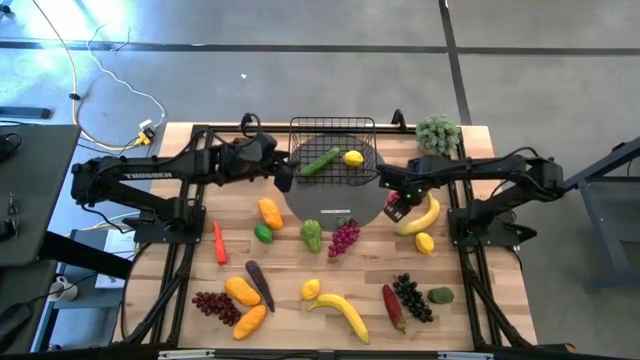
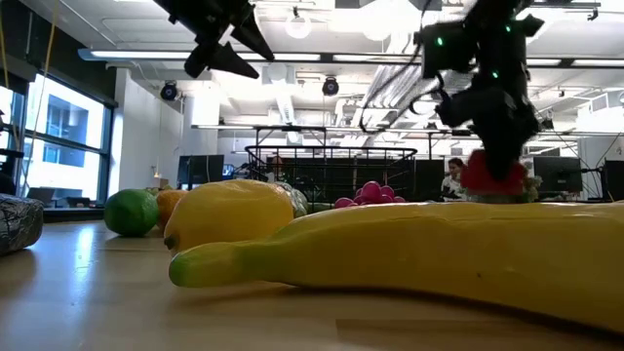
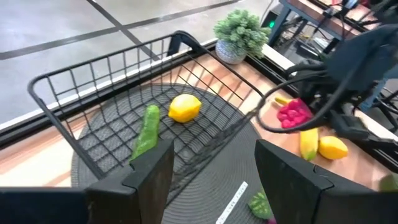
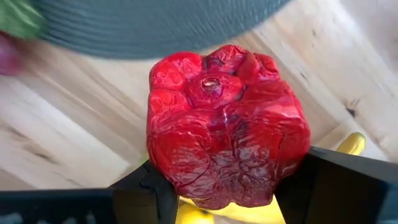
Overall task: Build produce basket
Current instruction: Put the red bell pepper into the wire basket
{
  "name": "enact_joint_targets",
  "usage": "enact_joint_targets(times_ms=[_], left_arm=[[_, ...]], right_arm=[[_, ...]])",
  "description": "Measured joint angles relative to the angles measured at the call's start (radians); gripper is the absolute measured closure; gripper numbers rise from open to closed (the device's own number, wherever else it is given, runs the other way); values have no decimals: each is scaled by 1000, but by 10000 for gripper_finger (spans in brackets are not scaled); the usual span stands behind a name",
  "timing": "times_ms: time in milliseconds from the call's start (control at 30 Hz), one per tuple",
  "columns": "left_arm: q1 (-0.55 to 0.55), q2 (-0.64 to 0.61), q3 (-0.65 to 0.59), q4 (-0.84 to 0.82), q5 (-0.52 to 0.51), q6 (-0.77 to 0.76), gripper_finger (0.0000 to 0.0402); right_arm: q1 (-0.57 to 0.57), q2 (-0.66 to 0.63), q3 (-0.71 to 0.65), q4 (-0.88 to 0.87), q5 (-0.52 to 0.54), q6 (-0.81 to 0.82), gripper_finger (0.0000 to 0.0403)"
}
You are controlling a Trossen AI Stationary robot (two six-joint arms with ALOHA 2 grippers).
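Observation:
The black wire basket (image 1: 332,140) stands on the far part of a grey round disc (image 1: 335,200), and I also see it in the left wrist view (image 3: 93,106). A lemon (image 3: 185,107) and a long green vegetable (image 3: 146,132) lie in it. My left gripper (image 1: 285,172) hovers open at the basket's left near corner, its fingers (image 3: 155,177) touching nothing. My right gripper (image 1: 397,206) is at the disc's right edge, shut on a red pepper (image 4: 227,124). More produce lies scattered over the near half of the table. My right gripper pinches the red pepper between its two fingers (image 4: 146,190), one on each side of the body. The stem end (image 4: 211,81) faces away from the fingers. The fingers point straight down from above. In the low view the red pepper (image 2: 492,175) hangs clear above the table.
A banana (image 1: 422,215) and a lemon (image 1: 425,243) lie just right of the right gripper. A bushy plant (image 1: 438,132) stands at the far right corner. Grapes (image 1: 343,237), a green fruit (image 1: 312,235), an orange fruit (image 1: 270,212) and a carrot (image 1: 219,242) lie near the disc.

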Motion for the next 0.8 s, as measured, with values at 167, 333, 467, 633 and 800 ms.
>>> enact_joint_targets(times_ms=[167, 333, 467, 633, 800], left_arm=[[31, 0, 0, -2, 0, 50, 186], [49, 0, 0, -25, 0, 78, 186], [53, 0, 0, -58, 1, 84, 186], [53, 0, 0, -67, 0, 100, 186], [53, 0, 0, -67, 0, 89, 186]], right_arm=[[14, 0, 101, -75, 26, 62, 233], [24, 0, 191, -173, 83, 111, 234], [24, 0, 250, -227, 140, 130, 234], [13, 0, 316, -225, 225, 103, 235], [-20, 0, 383, -191, 304, 16, 235]])
